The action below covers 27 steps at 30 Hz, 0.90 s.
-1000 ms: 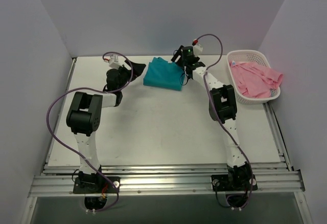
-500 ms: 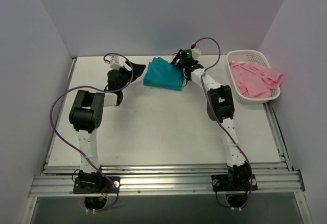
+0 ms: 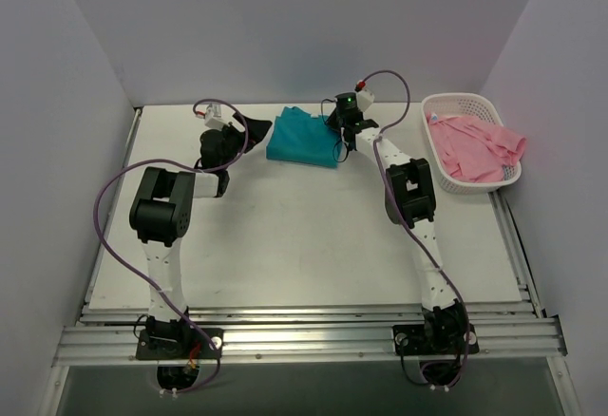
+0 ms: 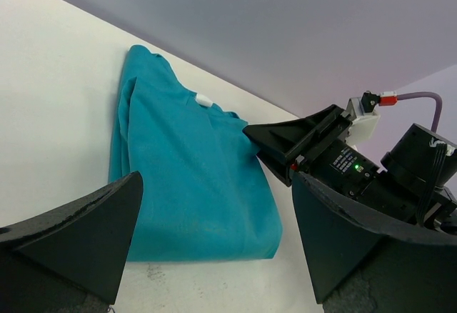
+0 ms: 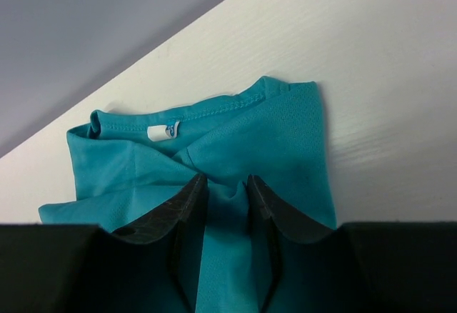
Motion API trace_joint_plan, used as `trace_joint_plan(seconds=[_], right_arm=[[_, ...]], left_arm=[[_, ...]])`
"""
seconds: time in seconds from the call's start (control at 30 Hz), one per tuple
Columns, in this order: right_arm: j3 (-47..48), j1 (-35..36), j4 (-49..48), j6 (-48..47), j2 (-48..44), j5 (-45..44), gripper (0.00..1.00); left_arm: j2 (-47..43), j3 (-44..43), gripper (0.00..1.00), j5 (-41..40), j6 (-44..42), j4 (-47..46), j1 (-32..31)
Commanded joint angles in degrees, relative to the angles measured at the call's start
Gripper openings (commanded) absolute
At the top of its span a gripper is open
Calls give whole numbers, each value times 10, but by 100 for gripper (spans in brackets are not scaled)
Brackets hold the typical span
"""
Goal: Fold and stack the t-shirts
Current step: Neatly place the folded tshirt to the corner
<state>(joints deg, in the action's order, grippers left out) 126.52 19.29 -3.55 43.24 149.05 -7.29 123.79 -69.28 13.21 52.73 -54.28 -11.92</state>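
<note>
White table [image 3: 304, 236] carries the folded teal t-shirt [image 3: 302, 138] near its far edge, the right gripper [image 5: 225, 184] clamped on a ridge of its cloth, the left gripper [image 3: 258, 131] just beside it with fingers wide apart, and the pink t-shirt [image 3: 472, 145] lying in the basket [image 3: 456, 100] at far right.

I find the teal t-shirt [image 5: 285, 148] partly hidden beneath my right hand [image 5: 225, 184]; the neck label [image 5: 163, 132] print is unreadably small.
</note>
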Motion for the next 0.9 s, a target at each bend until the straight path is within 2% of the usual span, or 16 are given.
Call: trace_joint_plan(seconds=[0.0, 0.07, 0.17, 0.2, 0.53, 0.67, 0.87], right_arm=[[-3, 6, 4, -2, -10, -12, 24], [-8, 7, 3, -2, -12, -14, 17], [-15, 7, 3, -1, -15, -18, 1], [-16, 6, 2, -1, -15, -18, 0], [-16, 10, -33, -1, -30, 6, 0], [-23, 4, -87, 2, -37, -1, 0], [18, -8, -140, 16, 12, 13, 0]], left_arm=[[1, -17, 94, 9, 2, -40, 5], [2, -17, 94, 9, 3, -43, 5], [6, -17, 94, 11, 5, -45, 5], [7, -17, 94, 11, 6, -47, 5], [28, -23, 94, 16, 9, -59, 5], [35, -30, 94, 22, 5, -57, 7], [49, -41, 94, 26, 1, -57, 8]])
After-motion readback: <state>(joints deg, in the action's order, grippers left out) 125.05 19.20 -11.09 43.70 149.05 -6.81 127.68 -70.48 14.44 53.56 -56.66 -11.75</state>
